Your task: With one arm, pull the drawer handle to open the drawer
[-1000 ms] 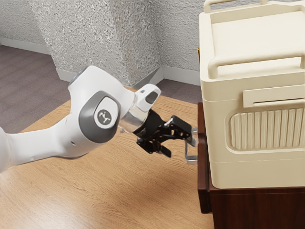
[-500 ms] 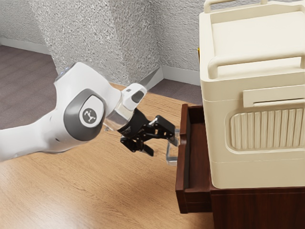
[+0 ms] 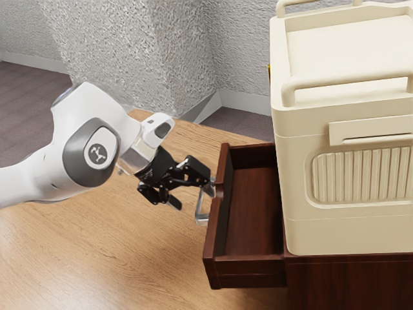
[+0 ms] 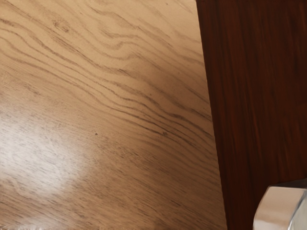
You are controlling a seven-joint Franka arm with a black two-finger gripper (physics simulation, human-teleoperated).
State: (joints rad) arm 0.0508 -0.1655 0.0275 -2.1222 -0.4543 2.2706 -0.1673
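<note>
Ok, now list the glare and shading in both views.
Wrist view: a strong whitish glare on the wooden tabletop, which dims toward the dark drawer; the metal handle catches pale light. Exterior view: a softer sheen on the tabletop at the lower left, the drawer's front wall darkly shaded on its inner side.

Exterior view looks down from arm's (image 3: 39,174) side — wrist view closer — sharing drawer (image 3: 248,268).
</note>
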